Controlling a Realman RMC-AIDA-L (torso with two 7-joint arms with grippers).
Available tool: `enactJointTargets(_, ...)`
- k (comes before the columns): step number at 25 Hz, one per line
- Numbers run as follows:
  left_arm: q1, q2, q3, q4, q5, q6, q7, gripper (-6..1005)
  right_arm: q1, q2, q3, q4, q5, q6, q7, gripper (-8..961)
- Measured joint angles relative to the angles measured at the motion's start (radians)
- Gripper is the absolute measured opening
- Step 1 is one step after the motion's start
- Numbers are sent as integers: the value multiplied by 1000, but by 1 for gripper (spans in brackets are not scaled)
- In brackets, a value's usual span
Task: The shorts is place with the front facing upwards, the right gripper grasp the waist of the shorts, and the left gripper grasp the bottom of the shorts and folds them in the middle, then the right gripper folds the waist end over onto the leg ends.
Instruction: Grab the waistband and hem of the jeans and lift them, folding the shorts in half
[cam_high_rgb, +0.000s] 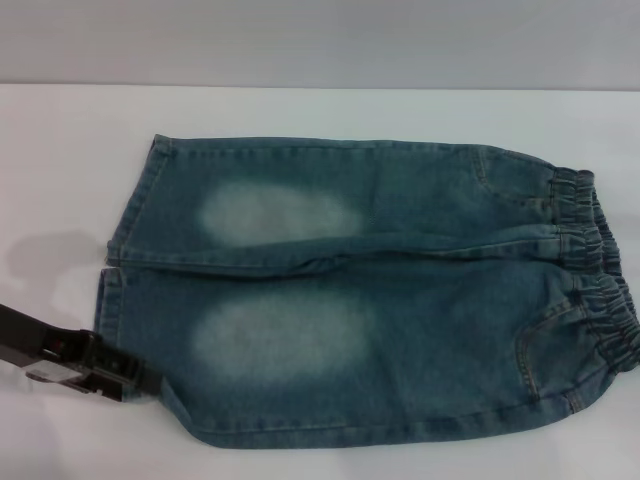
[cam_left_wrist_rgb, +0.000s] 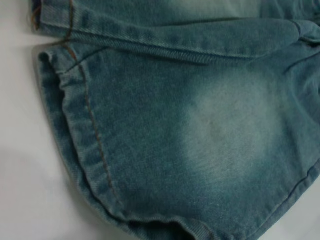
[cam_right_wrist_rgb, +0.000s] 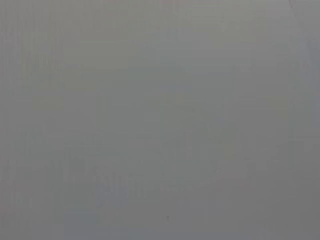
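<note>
The shorts (cam_high_rgb: 370, 290) lie flat, front up, on the white table (cam_high_rgb: 60, 150), waist of the shorts (cam_high_rgb: 600, 270) toward the robot's right, leg ends (cam_high_rgb: 120, 270) toward its left. The left gripper (cam_high_rgb: 135, 382) sits low beside the nearer leg's hem; can't tell if its fingers are apart or together. Right wrist view shows plain grey only.

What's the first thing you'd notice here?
Long blue-green denim shorts lie flat across the white table, with pale faded oval patches on both legs. The ruffled elastic waistband sits on the right, and the left black claw is by the nearer leg hem.
</note>
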Motion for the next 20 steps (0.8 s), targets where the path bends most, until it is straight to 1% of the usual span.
enactJointTargets(5,0,-4,1,0,5,-8,7,624,7,-2,0,0,-2,10,0,592)
enactJointTargets(15,-12,10,-5,1,2,-10,8,617,18,-5,0,1,-3,27,0,592)
enactJointTargets(20,-15,10,-2,1,5,-9,6,614,21,-6,0,-1,-3,34,0,592)
